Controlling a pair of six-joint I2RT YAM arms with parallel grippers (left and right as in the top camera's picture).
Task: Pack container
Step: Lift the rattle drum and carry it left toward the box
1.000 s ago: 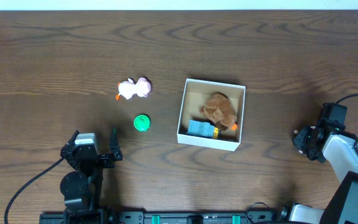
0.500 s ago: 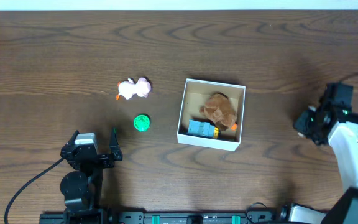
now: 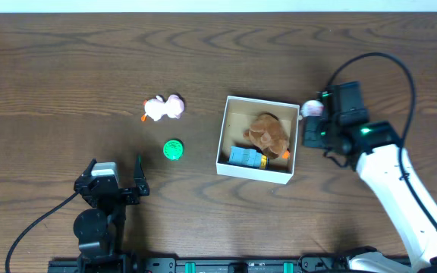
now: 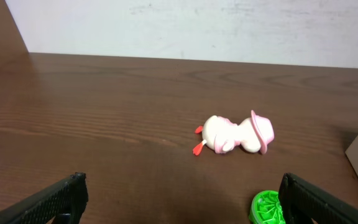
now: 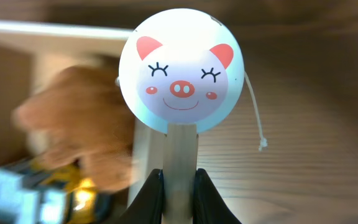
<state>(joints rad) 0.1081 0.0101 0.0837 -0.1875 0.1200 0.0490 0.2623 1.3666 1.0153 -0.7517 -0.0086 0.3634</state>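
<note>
The right hand is gripping a round white pig-faced toy — at three o'clock of the square white cardboard container. The left hand is gaping open.

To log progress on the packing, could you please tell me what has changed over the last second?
The right gripper has swung in from the right edge of the table, leftward to the right wall of the container, shut on the stick of a pig-face toy. The left gripper, open, the pink duck, the green toy, and the plush and blue toy inside the container stayed put.
</note>
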